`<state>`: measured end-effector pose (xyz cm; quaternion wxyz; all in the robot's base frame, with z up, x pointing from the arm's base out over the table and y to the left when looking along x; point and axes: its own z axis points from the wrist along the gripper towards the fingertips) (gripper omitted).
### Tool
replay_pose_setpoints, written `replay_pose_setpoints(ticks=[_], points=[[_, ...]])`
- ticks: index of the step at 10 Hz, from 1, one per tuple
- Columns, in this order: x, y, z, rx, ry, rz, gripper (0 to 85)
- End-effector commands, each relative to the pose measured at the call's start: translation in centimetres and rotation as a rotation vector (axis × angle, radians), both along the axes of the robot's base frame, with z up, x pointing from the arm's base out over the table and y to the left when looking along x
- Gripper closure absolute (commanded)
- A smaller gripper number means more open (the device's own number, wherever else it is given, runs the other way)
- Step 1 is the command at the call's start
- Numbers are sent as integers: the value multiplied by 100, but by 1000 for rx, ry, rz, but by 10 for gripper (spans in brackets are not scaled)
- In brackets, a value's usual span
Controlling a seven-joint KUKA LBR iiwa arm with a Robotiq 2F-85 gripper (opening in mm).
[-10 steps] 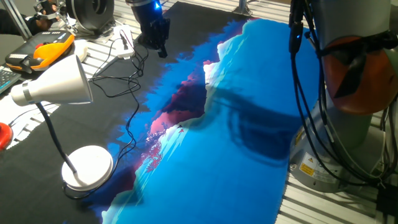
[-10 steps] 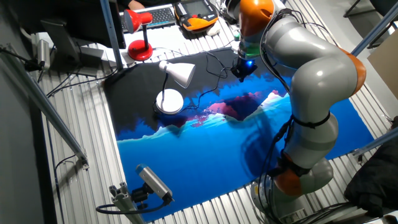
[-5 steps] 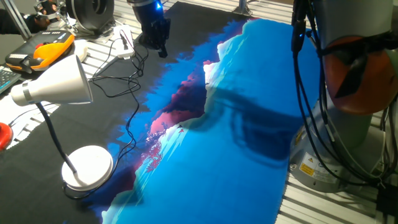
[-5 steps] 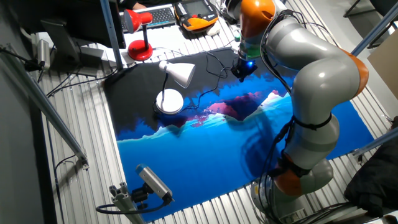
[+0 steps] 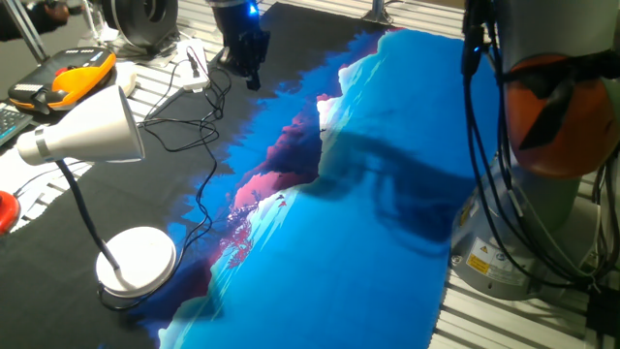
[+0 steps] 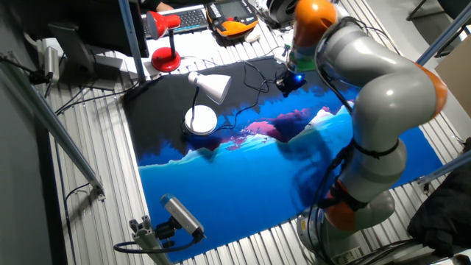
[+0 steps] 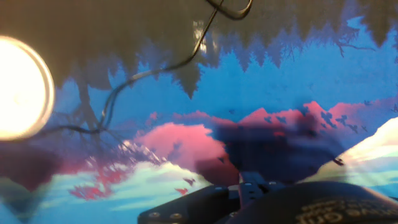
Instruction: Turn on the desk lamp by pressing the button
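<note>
Probably the desk lamp [image 5: 97, 184] is light and tippy: a stiff cone shade on a thin bendable neck, so any press belongs straight down on its flat disc base [image 5: 136, 260], at eight o'clock on the worktop [image 5: 387, 242]. The pincer [image 5: 247, 68] hovers at twelve o'clock, touching nothing; it is shut.

Table [image 6: 96, 158]: ribbed metal slats, grey.
Mat [image 5: 368, 242]: blue/pink/black mountain print, covers most of the top.
Desk lamp [image 5: 136, 260]: round white base on mat's dark end (near corner).
Cable [image 5: 199, 145]: thin, black, loops across mat.
Red lamp [image 6: 166, 53]: off mat, left edge.
</note>
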<state>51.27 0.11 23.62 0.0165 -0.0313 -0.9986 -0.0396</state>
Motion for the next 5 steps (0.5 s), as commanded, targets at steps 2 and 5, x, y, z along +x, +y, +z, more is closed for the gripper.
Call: replay_pose_setpoints(ticks=[2, 5], points=[[0, -2, -1, 59, -49, 11, 850], [0, -2, -1, 54, 2, 46, 850]])
